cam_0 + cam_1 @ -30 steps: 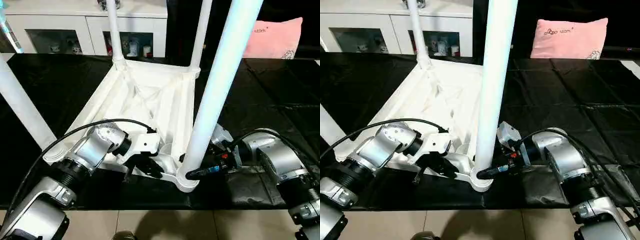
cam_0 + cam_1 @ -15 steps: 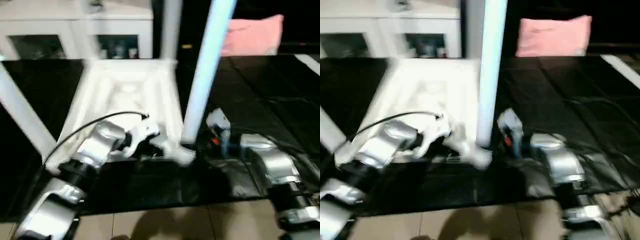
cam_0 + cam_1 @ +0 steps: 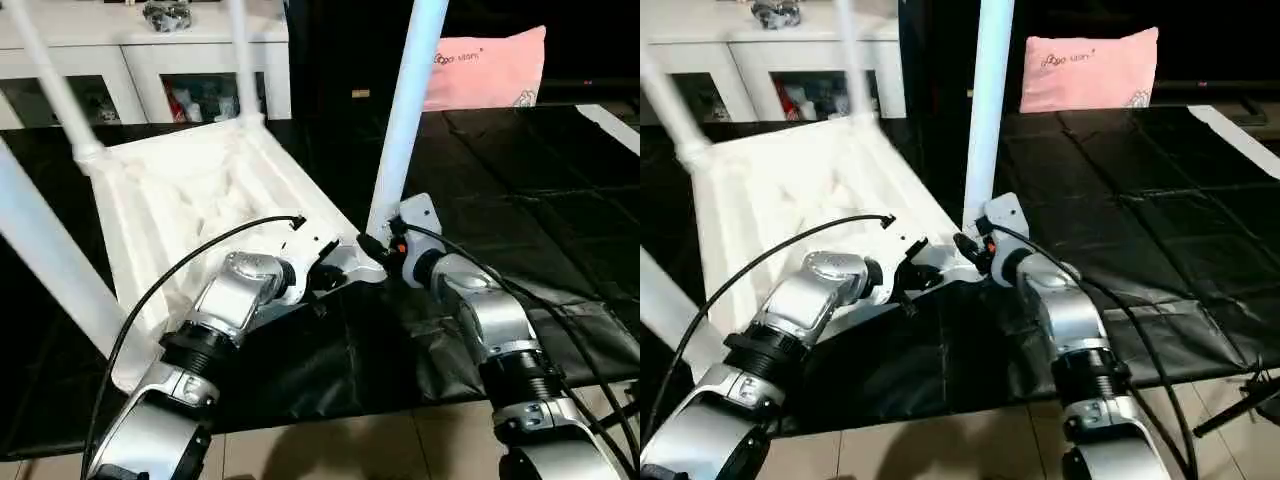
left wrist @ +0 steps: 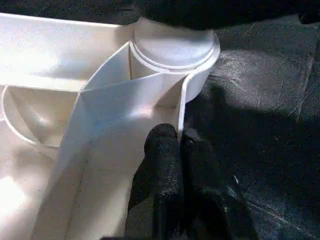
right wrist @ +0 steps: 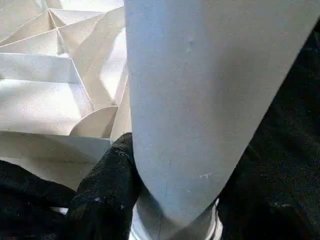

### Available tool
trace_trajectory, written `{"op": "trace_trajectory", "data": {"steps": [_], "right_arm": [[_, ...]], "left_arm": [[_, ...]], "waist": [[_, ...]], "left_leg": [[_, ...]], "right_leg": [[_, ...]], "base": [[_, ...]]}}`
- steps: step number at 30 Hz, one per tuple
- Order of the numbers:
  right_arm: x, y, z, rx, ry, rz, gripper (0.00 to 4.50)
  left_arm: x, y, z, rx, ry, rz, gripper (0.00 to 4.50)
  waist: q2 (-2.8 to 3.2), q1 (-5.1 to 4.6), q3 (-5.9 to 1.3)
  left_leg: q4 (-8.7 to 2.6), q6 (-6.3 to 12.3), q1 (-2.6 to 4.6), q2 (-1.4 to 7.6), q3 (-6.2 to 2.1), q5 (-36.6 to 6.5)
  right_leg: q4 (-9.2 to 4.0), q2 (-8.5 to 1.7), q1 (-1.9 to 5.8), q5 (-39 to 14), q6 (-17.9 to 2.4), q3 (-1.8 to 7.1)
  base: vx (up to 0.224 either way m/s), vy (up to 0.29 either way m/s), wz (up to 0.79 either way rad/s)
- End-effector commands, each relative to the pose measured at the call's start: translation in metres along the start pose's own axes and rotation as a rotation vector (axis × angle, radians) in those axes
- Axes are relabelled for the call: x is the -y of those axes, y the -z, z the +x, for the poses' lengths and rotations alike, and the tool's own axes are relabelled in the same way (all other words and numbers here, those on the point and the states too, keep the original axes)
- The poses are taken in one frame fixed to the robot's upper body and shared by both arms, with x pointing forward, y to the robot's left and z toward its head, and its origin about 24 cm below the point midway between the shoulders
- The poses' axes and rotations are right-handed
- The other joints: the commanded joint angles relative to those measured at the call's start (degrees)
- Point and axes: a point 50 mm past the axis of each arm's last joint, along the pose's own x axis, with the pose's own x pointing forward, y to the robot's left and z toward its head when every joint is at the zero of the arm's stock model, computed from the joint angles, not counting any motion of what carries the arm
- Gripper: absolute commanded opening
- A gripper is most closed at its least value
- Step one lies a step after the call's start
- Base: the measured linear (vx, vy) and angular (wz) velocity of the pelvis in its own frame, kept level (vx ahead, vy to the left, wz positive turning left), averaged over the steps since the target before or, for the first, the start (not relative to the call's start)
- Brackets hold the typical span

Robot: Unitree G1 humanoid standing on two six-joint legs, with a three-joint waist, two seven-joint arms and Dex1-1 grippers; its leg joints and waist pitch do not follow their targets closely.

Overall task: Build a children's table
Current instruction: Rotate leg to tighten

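The children's table lies upside down on the black cloth, its white ribbed tabletop [image 3: 190, 200] facing up. Three legs stand in the far and left corner sockets, two of them far legs [image 3: 240, 55]. A fourth leg [image 3: 405, 110] rises from the corner socket nearest my arms. My right gripper [image 3: 378, 250] is part open around this leg's base, with one black finger [image 5: 107, 190] against the tube. My left gripper [image 3: 322, 278] is shut on the tabletop's thin rim wall [image 4: 179, 115] just beside that socket [image 4: 175, 47], its two fingers [image 4: 161, 160] pinched together.
A white glass-doored cabinet [image 3: 150, 60] stands behind the table. A pink pillow [image 3: 485, 65] lies at the back right. The black cloth [image 3: 560, 200] stretches to the right, and its front edge meets the tiled floor [image 3: 350, 450] near my forearms.
The view has swung. Both grippers keep their holds, and the tabletop has turned on the cloth, so the held corner now lies farther from me.
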Motion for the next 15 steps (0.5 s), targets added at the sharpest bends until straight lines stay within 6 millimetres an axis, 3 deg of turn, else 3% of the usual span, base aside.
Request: {"op": "trace_trajectory", "data": {"steps": [1,4,6,11,12,15], "right_arm": [[-0.053,0.014,0.013,-0.042,-0.286,0.044,2.77],[-0.045,0.014,0.006,-0.031,-0.302,0.032,3.09],[-0.028,0.015,-0.01,-0.025,-0.359,-0.028,3.26],[-0.019,0.014,-0.02,-0.019,-0.404,-0.049,3.62],[-0.013,0.011,-0.028,-0.008,-0.461,-0.065,3.89],[-0.006,0.005,-0.045,-0.006,-0.596,-0.11,3.99]], "left_arm": [[0.009,-0.028,0.003,0.082,0.047,0.096,0.0],[0.006,-0.022,-0.003,0.057,0.072,0.134,0.0],[0.004,-0.015,-0.012,0.052,0.141,0.166,0.0],[0.002,-0.012,-0.018,0.047,0.172,0.177,0.0],[0.0,-0.01,-0.022,0.037,0.204,0.192,0.0],[0.001,-0.006,-0.031,0.018,0.297,0.244,0.0]], "waist": [[-0.36,0.38,-3.84],[-0.19,0.4,-3.82],[-0.34,0.62,-3.88],[-0.22,0.87,-3.93],[-0.34,1.08,-3.91],[-0.24,1.58,-4.05]], "left_leg": [[-3.76,3.82,-0.66,1.13,-0.49,-7.2],[-3.85,3.89,-0.58,1.27,-0.56,-7.3],[-3.81,4.29,-0.55,1.4,-0.51,-7.6],[-3.73,4.47,-0.64,1.6,-0.45,-6.4],[-3.65,4.82,-0.68,1.55,-0.35,-6.7],[-3.57,5.75,-0.8,1.84,-0.44,-5.5]], "right_leg": [[-5.16,-3.98,3.59,-20.0,-4.3,3.59],[-5.07,-3.99,3.54,-19.5,-4.6,3.67],[-5.01,-4.1,3.66,-18.8,-4.8,3.77],[-4.53,-4.06,3.55,-16.2,-6.7,3.89],[-4.52,-4.03,3.71,-16.2,-6.6,3.96],[-4.03,-4.08,3.61,-13.5,-7.7,4.01]], "base": [[0.0,0.0,0.0],[0.0,0.0,0.0],[0.0,0.0,0.0],[0.0,0.0,0.0],[0.0,0.0,0.0],[0.0,0.0,0.0]]}}
